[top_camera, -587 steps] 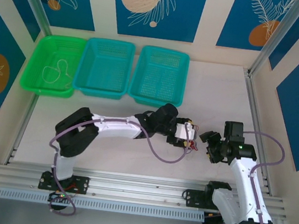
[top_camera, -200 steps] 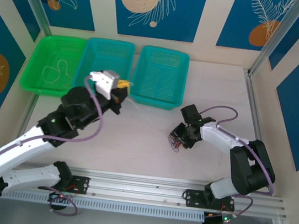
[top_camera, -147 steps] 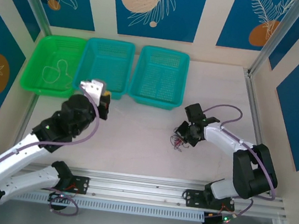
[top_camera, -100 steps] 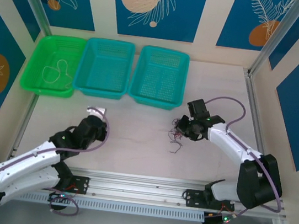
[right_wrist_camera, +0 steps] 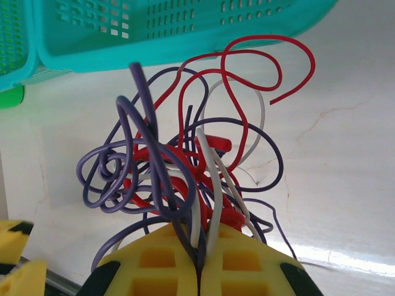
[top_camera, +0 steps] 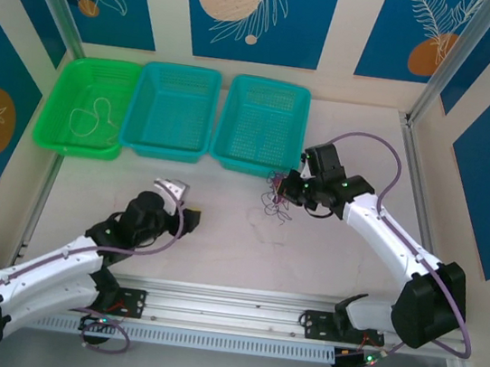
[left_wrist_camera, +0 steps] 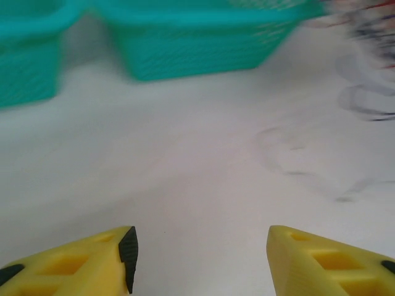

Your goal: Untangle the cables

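Cables (right_wrist_camera: 185, 179) — thin glossy wires in red, dark purple and cream, looped into one tangle — pinched between the pressed-together yellow fingers of the right gripper (right_wrist_camera: 199, 262), just before the right teal basket's (top_camera: 253, 163) near wall. Three perforated plastic baskets line the table's (top_camera: 235, 255) far edge. Left gripper (left_wrist_camera: 199, 243) spread over bare mid-table.

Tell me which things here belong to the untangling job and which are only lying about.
Job: the cables, tangled, gripped by the right pincer; a cream cable in the green basket; the left pincer, open.
Lying about: middle teal basket; right teal basket.
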